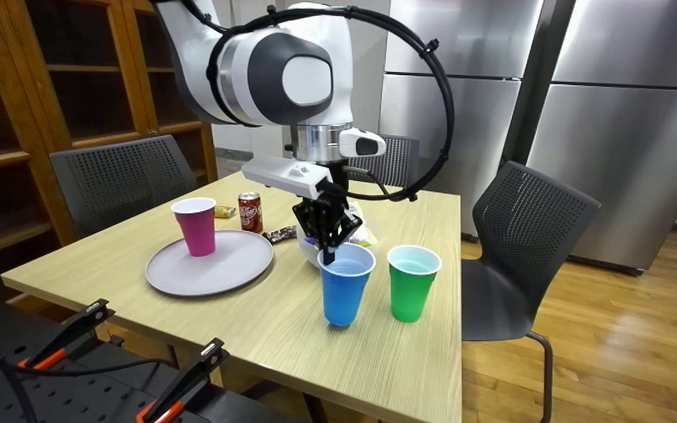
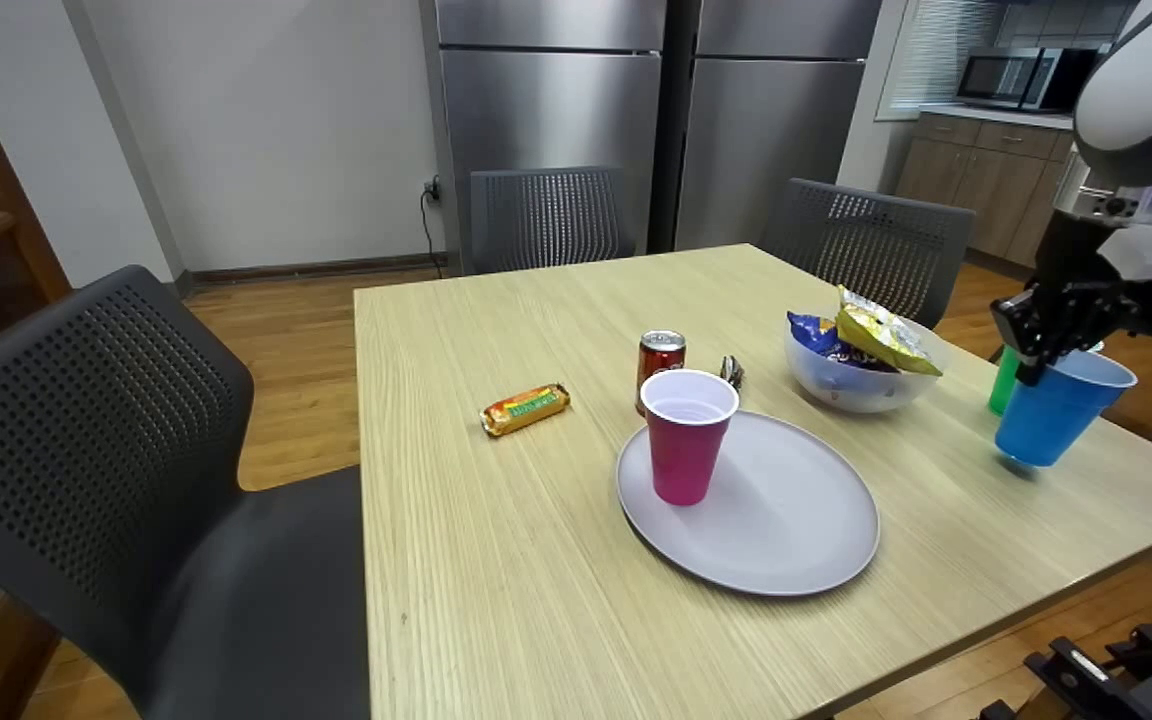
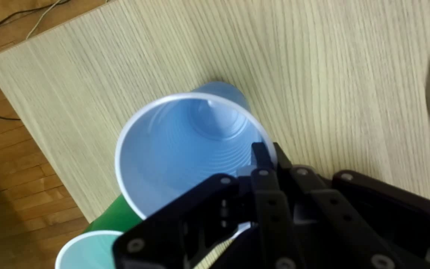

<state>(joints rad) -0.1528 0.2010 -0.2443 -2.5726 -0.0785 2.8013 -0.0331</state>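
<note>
My gripper [image 1: 328, 257] is shut on the rim of a blue cup [image 1: 344, 294], one finger inside the cup and one outside. The wrist view shows the fingertips [image 3: 270, 150] pinching the white rim of the blue cup [image 3: 177, 138], whose inside looks empty. In an exterior view the blue cup [image 2: 1051, 415] is tilted, its base at or just above the table; I cannot tell if it touches. A green cup [image 1: 412, 291] stands upright close beside it, and its rim shows in the wrist view [image 3: 92, 250]. A pink cup [image 2: 684, 450] stands on a grey plate [image 2: 806, 545].
A bowl [image 2: 846, 388] with snack bags [image 2: 881, 335] stands behind the blue cup. A red can [image 1: 250, 212], a dark wrapped bar [image 1: 280, 234] and a gold wrapped bar [image 2: 526, 408] lie or stand beyond the plate. Chairs [image 1: 509, 247] surround the wooden table [image 1: 291, 329].
</note>
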